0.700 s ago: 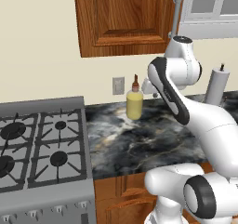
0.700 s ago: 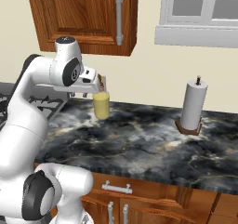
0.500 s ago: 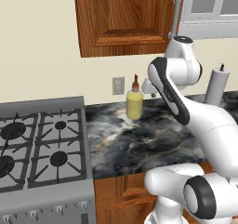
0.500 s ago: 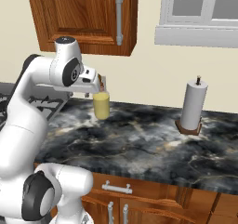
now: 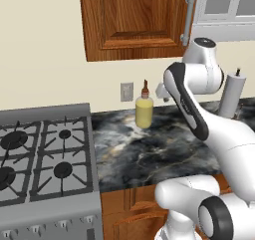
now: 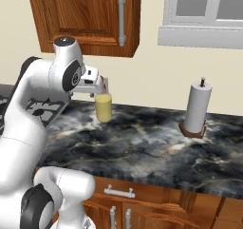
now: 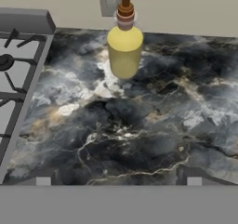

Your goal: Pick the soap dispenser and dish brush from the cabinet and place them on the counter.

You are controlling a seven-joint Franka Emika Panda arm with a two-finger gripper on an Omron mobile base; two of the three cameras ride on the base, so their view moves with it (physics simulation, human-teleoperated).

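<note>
One soap dispenser [image 5: 144, 111] is out on the counter [image 5: 159, 152], a yellow bottle with a brown pump top, standing upright near the back wall right in front of a wall outlet [image 5: 126, 91]. From the hand camera it sits just past the middle of the dark veined slab, with the stove [image 5: 40, 154] off to one side and well apart from it.

The gripper [image 7: 118, 181] hangs above the counter, back from the bottle and not touching it. Its two dark fingertips [image 7: 42, 177] stand about as far apart as they go, with nothing between them, so it's holding nothing at all. In the right base view the hand sits just beside the bottle's top, partly covering the pump, so that angle can't tell you if there's a gap; the hand camera shows bare counter between the tips and the bottle.

Up on the wall the cabinet [image 6: 85, 14] has its door closed, grey bar handle [image 6: 121, 18] running down the edge. A paper towel roll [image 6: 197, 107] on a wooden stand sits further along the counter, under the window [image 6: 204, 12].
</note>
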